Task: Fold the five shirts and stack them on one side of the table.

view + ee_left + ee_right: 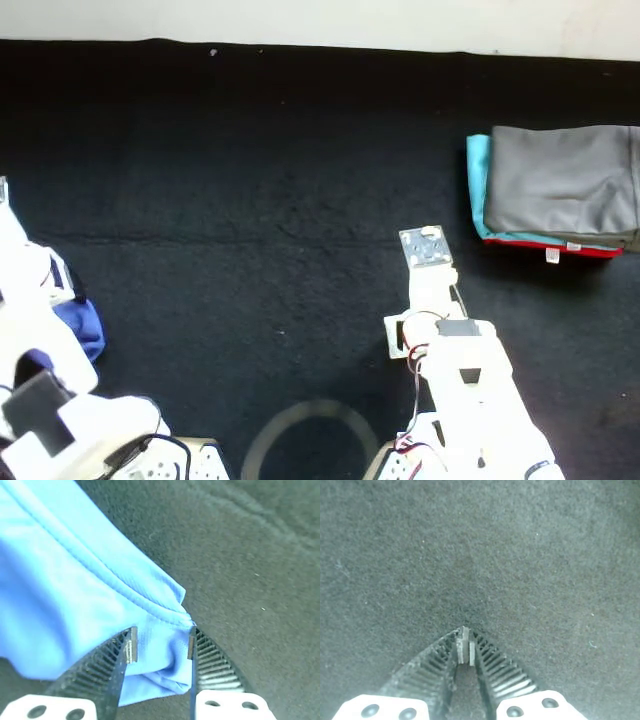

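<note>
My left jaws are about half open over a blue shirt [75, 580], not yet gripping it. A bunched fold of its cloth shows between the two pads [131, 651], which stand well apart. A stitched hem runs across the fold just beyond the pads. Past the cloth lies the black covering of the bench [250, 180]. In the high view my left arm [40, 400] is at the near left edge of the bench, and a lump of the blue shirt shows just beside it.

My right jaws are closed on nothing. Their pads [465, 650] press flat against each other over bare black covering. My right arm [465, 390] stands at the near edge, right of centre, pointing away from the base, well apart from the left arm.

At the far right of the bench sits a stack of folded shirts. A grey shirt [560, 180] lies on top, a turquoise shirt [477, 180] peeks out beneath it along one side, and a red shirt [585, 252] shows as a thin strip at the bottom. A small white tag [551, 256] hangs at the stack's near edge. The stack is near my right arm but not touching it.

A white wall [300, 20] borders the far edge of the bench.
</note>
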Robot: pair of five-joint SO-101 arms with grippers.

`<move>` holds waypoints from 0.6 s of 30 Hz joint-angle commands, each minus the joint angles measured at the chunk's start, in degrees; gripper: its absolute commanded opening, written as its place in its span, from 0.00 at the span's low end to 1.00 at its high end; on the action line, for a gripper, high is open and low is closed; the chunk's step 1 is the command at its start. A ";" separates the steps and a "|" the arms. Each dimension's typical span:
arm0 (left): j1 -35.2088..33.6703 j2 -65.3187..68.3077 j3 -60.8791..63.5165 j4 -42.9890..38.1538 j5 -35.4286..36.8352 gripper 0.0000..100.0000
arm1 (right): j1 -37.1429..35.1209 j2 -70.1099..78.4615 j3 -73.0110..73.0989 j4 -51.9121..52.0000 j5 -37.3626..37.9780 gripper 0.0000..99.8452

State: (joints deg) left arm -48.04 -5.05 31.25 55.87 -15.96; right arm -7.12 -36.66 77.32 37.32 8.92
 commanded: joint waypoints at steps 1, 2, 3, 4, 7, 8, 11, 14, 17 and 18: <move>-0.04 2.15 -3.65 -0.97 -0.53 0.18 | 1.10 -0.13 0.13 -1.01 -0.44 0.01; -0.04 2.33 -3.82 -1.05 -0.44 0.18 | 1.10 -0.13 0.13 -1.01 -0.44 0.01; -0.04 2.68 -4.35 -1.05 -0.44 0.18 | 1.10 -0.13 0.13 -1.01 -0.44 0.01; -0.13 2.77 -4.79 -1.05 -0.53 0.18 | 1.10 -0.13 0.13 -1.01 -0.44 0.01; -1.98 2.68 -5.85 -1.05 -0.70 0.18 | 1.10 -0.13 0.13 -1.01 -0.53 0.01; -2.86 2.68 -6.29 -1.05 -0.70 0.18 | 1.10 -0.13 0.13 -1.01 -0.62 0.01; -3.82 2.86 -5.93 -1.14 -3.60 0.18 | 1.10 -0.13 0.13 -1.01 -0.62 0.01; -2.33 2.95 -4.35 -1.14 -6.86 0.18 | 1.10 -0.13 0.13 -1.01 -0.53 0.01; 0.48 2.95 -3.65 -0.88 -10.11 0.18 | 1.10 -0.13 0.13 -1.01 -0.53 0.01; 1.36 2.95 -3.65 -0.79 -10.81 0.17 | 1.10 -0.13 0.13 -1.01 -0.62 0.01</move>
State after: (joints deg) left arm -49.63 -1.89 27.91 55.52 -24.22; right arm -7.12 -36.66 77.32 37.32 8.92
